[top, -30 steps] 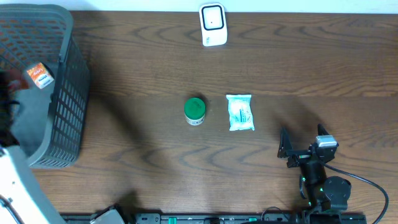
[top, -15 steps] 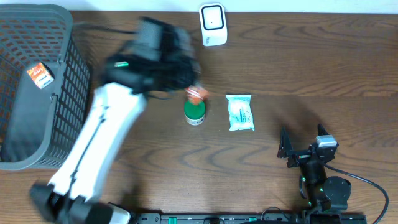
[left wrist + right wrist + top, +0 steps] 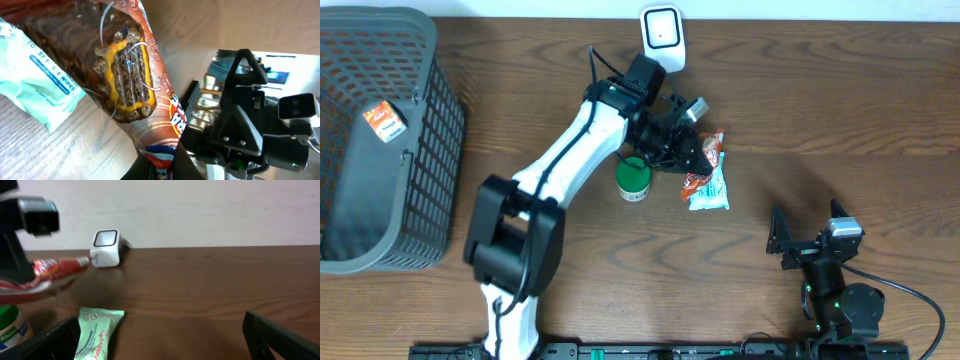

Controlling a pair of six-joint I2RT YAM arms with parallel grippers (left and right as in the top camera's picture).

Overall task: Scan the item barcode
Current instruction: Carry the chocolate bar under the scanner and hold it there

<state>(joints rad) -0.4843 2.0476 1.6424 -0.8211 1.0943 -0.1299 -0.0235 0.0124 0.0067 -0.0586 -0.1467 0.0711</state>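
A brown and orange snack packet (image 3: 706,160) hangs above the table with my left gripper (image 3: 688,151) shut on its end. In the left wrist view the packet (image 3: 125,65) crosses the frame, pinched at its sealed end between the dark fingers of the gripper (image 3: 159,169). It hovers over the mint wipes packet (image 3: 710,190). The white barcode scanner (image 3: 661,38) stands at the table's far edge, behind the packet. My right gripper (image 3: 809,237) rests open near the front right; its view shows the scanner (image 3: 106,247) and the held packet (image 3: 50,270).
A green-lidded jar (image 3: 633,177) stands just left of the wipes. A grey mesh basket (image 3: 420,150) sits at the far left with a small orange item (image 3: 382,122) inside. The wipes packet (image 3: 100,332) lies close to the right gripper's left finger.
My left arm has swung from the basket across to the table's centre, carrying the snack packet to above the wipes. The right arm has stayed still.
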